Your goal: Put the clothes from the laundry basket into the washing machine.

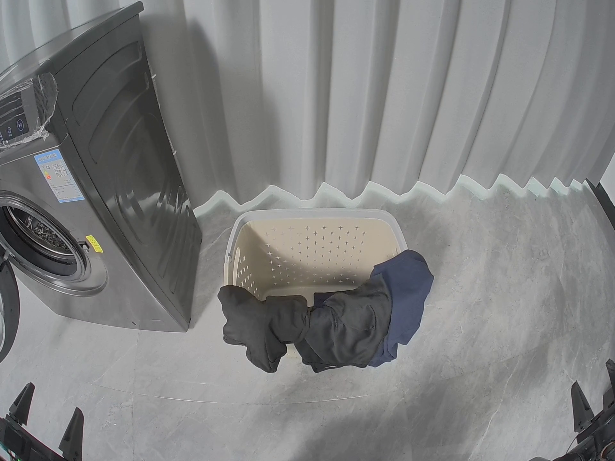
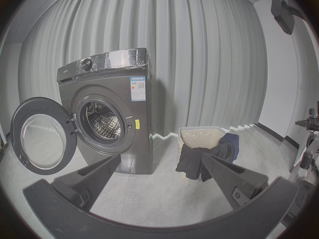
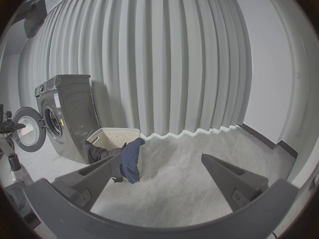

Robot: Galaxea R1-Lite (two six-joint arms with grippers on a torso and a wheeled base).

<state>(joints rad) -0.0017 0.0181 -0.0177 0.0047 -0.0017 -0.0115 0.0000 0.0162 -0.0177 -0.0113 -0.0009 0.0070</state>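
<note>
left gripper (image 1: 51, 406) sits low at the near left edge of the head view, over bare floor (image 1: 487, 328), its two fingers spread apart with nothing between them. right gripper (image 1: 592, 388) sits low at the near right edge, fingers likewise spread and empty. both are well apart from the basket (image 1: 314, 213).

the basket is a cream tub with small holes in its walls. it stands on the floor just right of the washer (image 1: 122, 161) and close to the curtain (image 1: 384, 65) behind it. the clothes are draped over its near rim and hang down the outside:
- black piece (image 1: 262, 331) on the left, spilling past the near left corner
- dark grey piece (image 1: 352, 324) in the middle
- blue piece (image 1: 410, 286) over the near right corner, partly under the grey one

how much cloth lies inside the tub is hard to tell; the far inner wall shows bare.

in the left wrist view the left gripper (image 2: 160, 158) frames the washer (image 2: 109, 110), whose round door (image 2: 43, 135) is swung wide open to the side, showing the steel drum (image 2: 103, 121). in the right wrist view the right gripper (image 3: 160, 156) looks across the floor, with the basket (image 3: 114, 135) and blue piece (image 3: 130, 158) beyond one finger.
</note>
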